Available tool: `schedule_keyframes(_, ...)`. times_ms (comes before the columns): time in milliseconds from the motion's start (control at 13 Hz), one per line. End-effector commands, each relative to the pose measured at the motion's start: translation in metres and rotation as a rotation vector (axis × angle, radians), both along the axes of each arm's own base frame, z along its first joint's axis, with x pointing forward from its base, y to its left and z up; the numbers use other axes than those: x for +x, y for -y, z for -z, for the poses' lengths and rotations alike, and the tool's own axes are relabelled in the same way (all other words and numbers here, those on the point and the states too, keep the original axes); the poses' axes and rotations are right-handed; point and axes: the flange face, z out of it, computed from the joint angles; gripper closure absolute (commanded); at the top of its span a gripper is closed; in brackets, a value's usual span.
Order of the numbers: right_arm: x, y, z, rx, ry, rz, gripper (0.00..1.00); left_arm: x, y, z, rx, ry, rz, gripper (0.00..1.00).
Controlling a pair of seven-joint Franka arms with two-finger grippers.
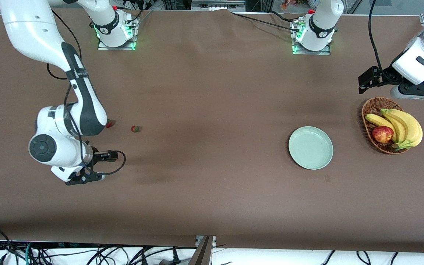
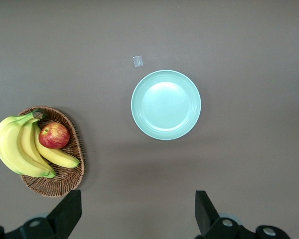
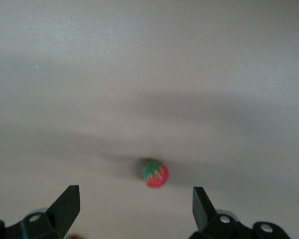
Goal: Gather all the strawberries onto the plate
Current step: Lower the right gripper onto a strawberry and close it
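Observation:
Two strawberries show in the front view: one (image 1: 135,129) lies free on the brown table, and another (image 1: 109,124) is half hidden by the right arm. My right gripper (image 1: 83,179) is open and low over the table, nearer to the front camera than both. In the right wrist view a strawberry (image 3: 155,174) lies just ahead of the open right gripper (image 3: 134,199), and a red speck (image 3: 72,237) shows by one finger. The mint-green plate (image 1: 310,147) is empty and also shows in the left wrist view (image 2: 166,104). My left gripper (image 1: 423,90) waits open (image 2: 137,199), high up by the basket.
A brown wicker basket (image 1: 367,110) with bananas (image 1: 405,125) and a red-yellow apple (image 1: 382,134) stands beside the plate toward the left arm's end; it also shows in the left wrist view (image 2: 70,179). A small paper scrap (image 2: 138,60) lies by the plate.

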Motion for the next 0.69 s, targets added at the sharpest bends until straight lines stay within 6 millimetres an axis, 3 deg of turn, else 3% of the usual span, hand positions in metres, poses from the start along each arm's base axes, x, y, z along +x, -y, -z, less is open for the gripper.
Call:
schedule_keyframes(0,-0.016,0.005,0.033,0.023,0.025,-0.046,0.00,0.002,-0.001,-0.006,-0.012,-0.004,0.022,0.00)
schedule_keyframes(231,-0.023,0.028,0.047,0.029,0.007,-0.093,0.00,0.002,-0.001,-0.006,-0.012,-0.004,0.022,0.00)
schedule_keyframes(615,-0.028,0.031,0.055,0.031,-0.005,-0.107,0.00,0.002,-0.001,-0.006,-0.012,-0.004,0.022,0.00)
